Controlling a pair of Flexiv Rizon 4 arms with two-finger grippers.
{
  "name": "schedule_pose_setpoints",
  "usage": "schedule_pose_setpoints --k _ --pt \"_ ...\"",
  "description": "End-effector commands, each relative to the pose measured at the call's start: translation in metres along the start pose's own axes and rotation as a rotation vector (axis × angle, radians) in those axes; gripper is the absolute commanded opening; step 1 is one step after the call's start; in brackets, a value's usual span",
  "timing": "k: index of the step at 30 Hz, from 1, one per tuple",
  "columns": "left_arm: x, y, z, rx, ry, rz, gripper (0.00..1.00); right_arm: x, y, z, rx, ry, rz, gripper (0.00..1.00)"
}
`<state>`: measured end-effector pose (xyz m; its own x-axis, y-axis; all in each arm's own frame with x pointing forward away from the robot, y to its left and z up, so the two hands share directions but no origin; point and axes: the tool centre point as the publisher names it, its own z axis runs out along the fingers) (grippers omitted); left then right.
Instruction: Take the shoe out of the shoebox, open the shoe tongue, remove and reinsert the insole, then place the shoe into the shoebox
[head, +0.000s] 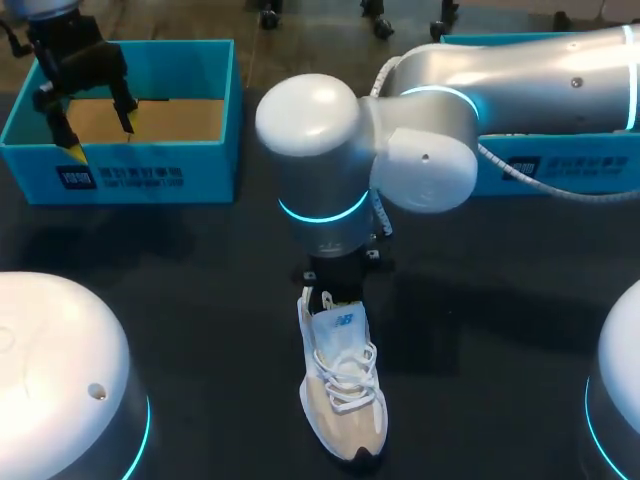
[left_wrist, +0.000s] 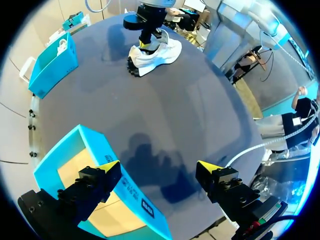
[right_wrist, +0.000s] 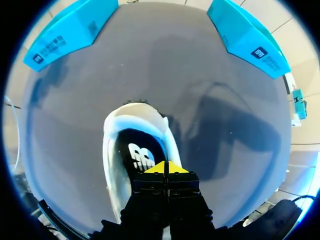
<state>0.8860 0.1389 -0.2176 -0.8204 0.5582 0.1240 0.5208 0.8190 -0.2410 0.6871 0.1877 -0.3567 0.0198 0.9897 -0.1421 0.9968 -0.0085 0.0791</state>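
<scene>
The shoe (head: 342, 385) lay at lower centre, clear of the shoebox (head: 205, 170) at upper left, where the left gripper (head: 103, 138) hung spread. The right gripper (right_wrist: 168, 169), tips together in the shoe's mouth, seemed poised to draw out the insole (right_wrist: 142, 150).

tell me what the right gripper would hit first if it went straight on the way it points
The shoe: the right gripper, tips together, points down into its opening, so it would probably meet the insole inside first. How near the tips are to it is unclear.
</scene>
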Motion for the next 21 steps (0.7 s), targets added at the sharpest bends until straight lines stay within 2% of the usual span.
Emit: schedule_pose_setpoints --k 1,7,11,14,21 --pt "0.0 0.0 0.0 -0.002 0.001 0.001 1.0 0.008 -0.003 0.02 -0.054 -0.029 0.11 0.0" --pt "0.0 0.0 0.0 -0.002 0.001 0.001 1.0 0.009 -0.003 0.042 -0.029 0.012 0.108 0.0" --pt "0.0 0.0 0.0 -0.002 0.001 0.001 1.0 0.01 -0.003 0.048 -0.022 0.034 0.097 0.0" --pt "0.0 0.0 0.0 -0.002 0.001 0.001 1.0 0.011 -0.005 0.042 -0.029 0.036 0.088 0.0" --pt "0.0 0.0 0.0 -0.002 0.001 0.001 1.0 0.018 -0.008 0.016 -0.075 -0.031 0.062 0.0"
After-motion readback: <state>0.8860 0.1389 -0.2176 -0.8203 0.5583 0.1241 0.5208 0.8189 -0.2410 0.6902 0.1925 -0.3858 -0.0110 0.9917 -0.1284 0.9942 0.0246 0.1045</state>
